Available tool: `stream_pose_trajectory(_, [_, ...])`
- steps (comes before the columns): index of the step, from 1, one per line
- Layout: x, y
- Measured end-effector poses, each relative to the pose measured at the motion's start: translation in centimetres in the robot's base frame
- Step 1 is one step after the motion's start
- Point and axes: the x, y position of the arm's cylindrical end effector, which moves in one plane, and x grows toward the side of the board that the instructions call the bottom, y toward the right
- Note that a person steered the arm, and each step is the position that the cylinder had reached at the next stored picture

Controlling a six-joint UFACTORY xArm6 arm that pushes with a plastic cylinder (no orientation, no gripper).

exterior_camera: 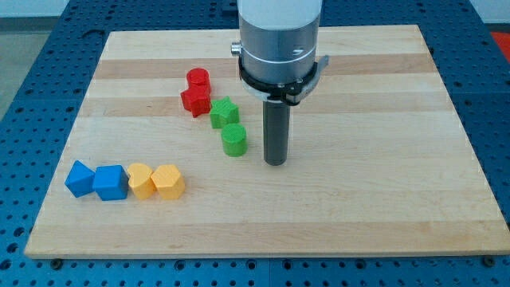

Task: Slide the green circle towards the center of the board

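A pale wooden board (382, 215) lies on a blue perforated table (32, 48), and the arm comes down from the view's top edge over the middle of it. The arm's grey cylindrical body (279, 36) ends in a dark rod, and my tip (275, 163) rests close to the board's centre. There are no jaws on this arm to be spread or pressed together; it is a plain rod and it holds nothing.

The green circle (233, 139) stands just beside the tip, on the side toward the board's left edge, with a narrow strip of bare wood showing between them. I cannot say they touch; they look apart. Just above it, toward the board's top edge, sits a green star-shaped block (224, 112), touching or nearly touching the circle.

Further toward the top-left corner, a red star-shaped block (195, 101) sits against the green star's upper left side, and a red cylinder (198, 79) stands directly behind it, the two reds pressed together. The four blocks form a short diagonal chain running from the upper left down toward the centre.

Near the bottom-left corner a row of four blocks lines up along the bottom edge: a blue block (80, 178) with an angular outline, a blue cube (110, 182) beside it, then a yellow block (141, 180) and a yellow hexagonal block (168, 181). Each neighbour touches the next. This row is well apart from the tip and from the green circle.
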Motion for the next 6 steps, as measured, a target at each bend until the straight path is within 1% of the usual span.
stream_pose_trajectory(1, [1.1,-2.9])
stream_pose_trajectory(2, [1.1,-8.6])
stream_pose_trajectory(3, [0.1,-12.8])
stream_pose_trajectory(4, [-1.4,-12.9])
stream_pose_trajectory(6, [-1.8,-7.4])
